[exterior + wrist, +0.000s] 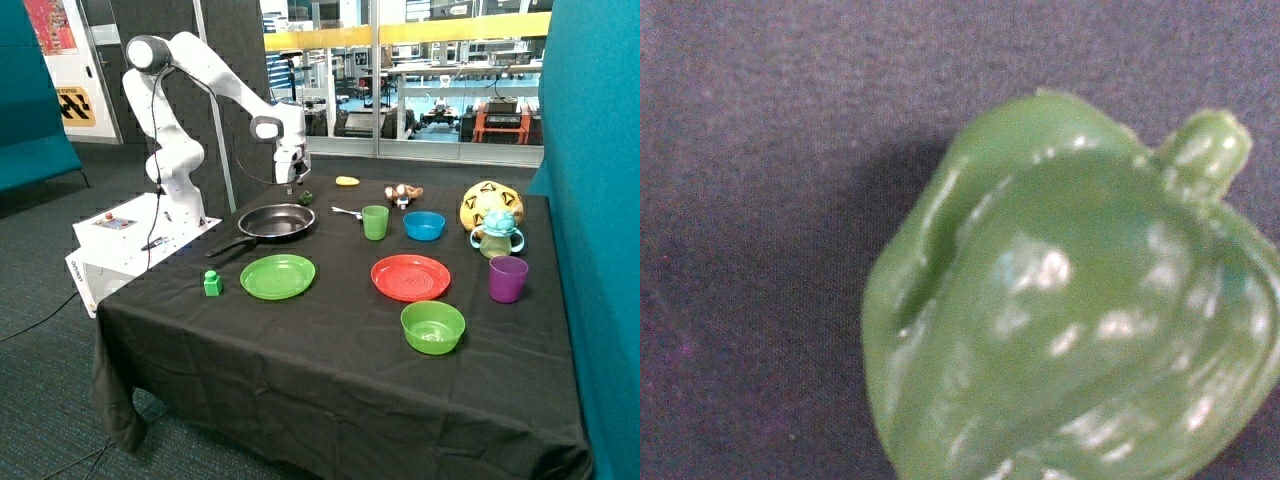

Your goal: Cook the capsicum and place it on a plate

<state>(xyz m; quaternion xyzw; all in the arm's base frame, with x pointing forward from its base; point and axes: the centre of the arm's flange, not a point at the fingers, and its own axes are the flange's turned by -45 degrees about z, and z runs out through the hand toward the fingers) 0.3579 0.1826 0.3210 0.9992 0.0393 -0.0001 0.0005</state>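
On the black-draped table, going from the robot's side across to the far end, the first thing is a bright green block near the table's edge. Next comes a black frying pan, its handle pointing toward the block, with nothing in it. Just in front of the pan lies the lime-green plate, also bare. The gripper hangs above the far rim of the pan, close over the cloth; its fingers are wide apart, and nothing shows in its grasp. Just beside it, past the pan's rim, the capsicum rests on the cloth, so it is neither in the pan nor on the plate. The wrist view is filled by the capsicum lying on its side on the dark cloth, stem stub toward one corner, glossy and lumpy.

Further along sit a small yellow item near the back edge, a spoon, and a green cup touching the spoon's end. A small brown toy sits behind a blue bowl. The red plate lies in front of them, with a deeper green bowl nearer the front edge. At the far end are a yellow round toy, a teal sippy cup and a purple cup.
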